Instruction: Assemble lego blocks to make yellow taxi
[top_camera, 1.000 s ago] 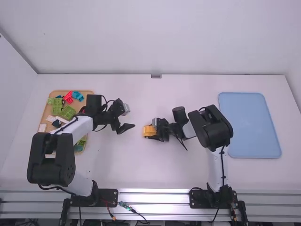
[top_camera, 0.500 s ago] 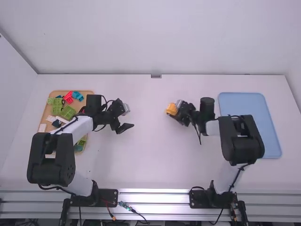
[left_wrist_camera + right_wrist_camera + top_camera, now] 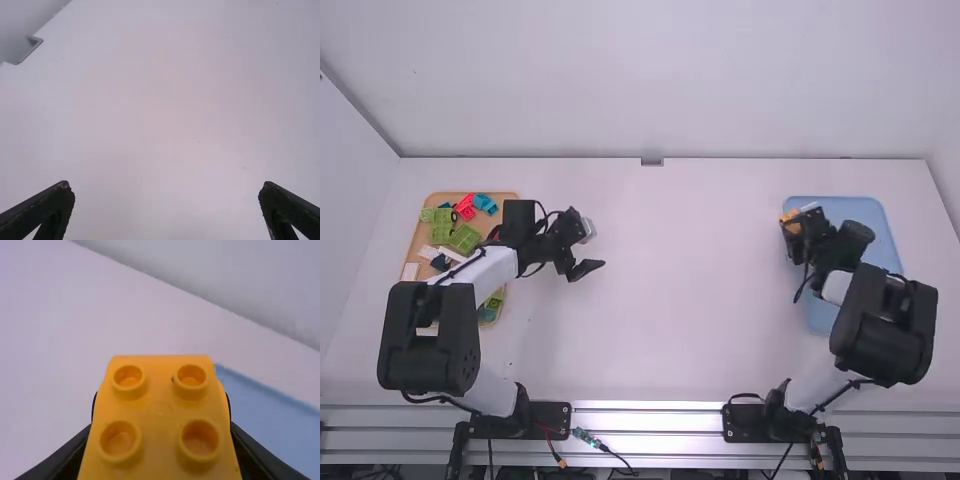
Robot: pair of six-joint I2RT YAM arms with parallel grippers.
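- Tray, blue, smooth, round-cornered; your right arm hides part of it.
- Tan tray beside your left arm, which covers some of its bricks: knobbly green, red, teal.
- Your right gripper pinches the yellow block over the blue tray's far left corner; glossy, square-faced, four round hollow studs.
- Your left gripper hangs spread, nothing between its fingers.
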